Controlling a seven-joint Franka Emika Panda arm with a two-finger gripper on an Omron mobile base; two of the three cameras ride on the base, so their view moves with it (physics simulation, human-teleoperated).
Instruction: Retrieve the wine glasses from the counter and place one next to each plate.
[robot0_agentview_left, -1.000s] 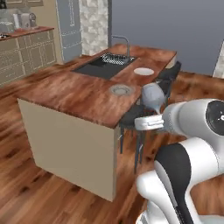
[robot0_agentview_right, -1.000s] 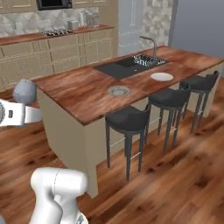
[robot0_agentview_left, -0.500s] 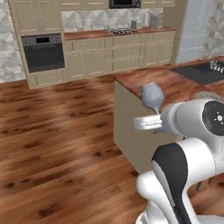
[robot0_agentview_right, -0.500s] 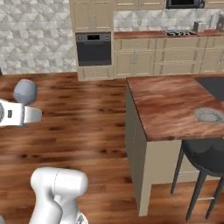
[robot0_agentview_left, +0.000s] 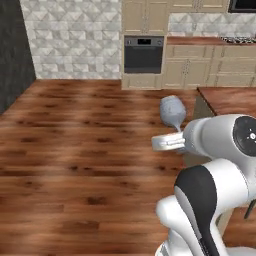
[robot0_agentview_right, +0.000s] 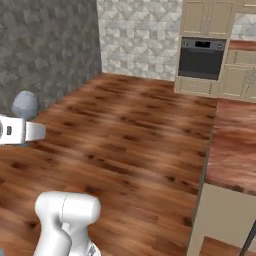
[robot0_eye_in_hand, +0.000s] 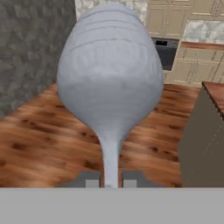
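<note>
One wine glass (robot0_agentview_left: 172, 111) of blue-grey glass stands upright in the air, and my gripper (robot0_agentview_left: 176, 136) is shut on its stem. From the right base view the same glass (robot0_agentview_right: 25, 105) sits above the gripper (robot0_agentview_right: 26, 123) at the far left. In the hand view its bowl (robot0_eye_in_hand: 109, 78) looms large, with the stem running down between the two fingertips (robot0_eye_in_hand: 92, 180). A corner of the reddish-brown counter (robot0_agentview_left: 230, 100) lies to the right of the glass, also seen as the counter (robot0_agentview_right: 235, 145). The plates are out of view.
A built-in oven (robot0_agentview_left: 143, 54) sits in beige cabinets on the far wall, also in view as the oven (robot0_agentview_right: 201, 57). A pale tiled wall (robot0_agentview_left: 75, 40) and a dark grey wall (robot0_agentview_right: 45, 50) bound a wide wooden floor (robot0_agentview_left: 75, 150).
The whole scene has swung: the base has turned away from the island towards the floor and oven wall. The glass stays in my gripper in the same pose.
</note>
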